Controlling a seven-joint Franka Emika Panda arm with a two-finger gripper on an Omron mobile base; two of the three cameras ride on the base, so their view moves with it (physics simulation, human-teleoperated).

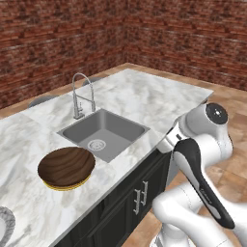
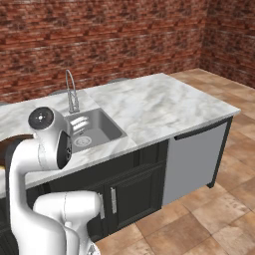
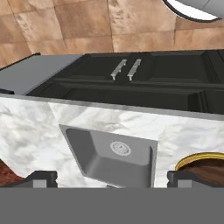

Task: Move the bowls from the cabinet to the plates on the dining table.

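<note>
Two dark fingertips of the gripper sit far apart at the bottom of the hand view, jaws fully spread with nothing between them; the hand looks down over the island. Directly under it lies the inset steel sink with its round drain, set in the white grey-veined marble top of the dining table.

Left base view: a round reddish-brown wooden bowl with dark grain rests upright on the yellow-rimmed plate, whose rim shows only as a thin yellow edge under the bowl's near side. Bowl and plate sit on the marble just beside the sink's near-left corner. The pale white-grey plate lies on the same top near the lower left edge, cut off by the frame, well apart from the bowl. An arched silver tap stands behind the sink.

Dark panelled base doors with silver bar handles sit below the marble top.
</note>
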